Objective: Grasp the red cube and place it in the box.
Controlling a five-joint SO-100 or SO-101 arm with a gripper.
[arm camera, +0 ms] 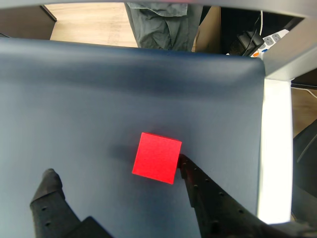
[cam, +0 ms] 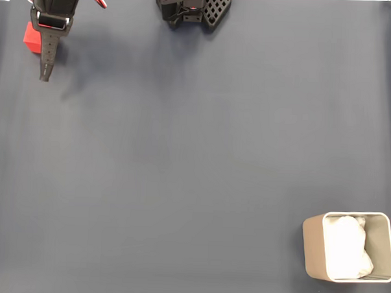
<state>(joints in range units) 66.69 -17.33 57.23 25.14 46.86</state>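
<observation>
The red cube (arm camera: 157,157) sits in the middle of the wrist view, a bit toward the bottom. It is small and bright red. Its faces are plain and smooth, with sharp straight edges, and it looks turned a little, so its corners point slightly up and down. It rests flat on the dark blue mat (arm camera: 99,99).

The gripper (arm camera: 116,166) comes in from the bottom of the wrist view. Its two black fingers are spread wide apart and hold nothing. The right finger (arm camera: 208,198) has its tip right at the lower right corner of the cube, touching it or almost touching; I cannot tell which. The left finger (arm camera: 49,193) is well apart from the cube, at the lower left of the frame. The cube sits between the two tips, closer to the right one.

In the fixed view the red cube (cam: 31,38) is in the upper left of the frame, partly hidden behind the black gripper (cam: 46,62), which points down toward the mat.

The box (cam: 313,246) is far away in the lower right of the fixed view. It is beige with round corners and has crumpled white paper (cam: 347,247) inside.
</observation>
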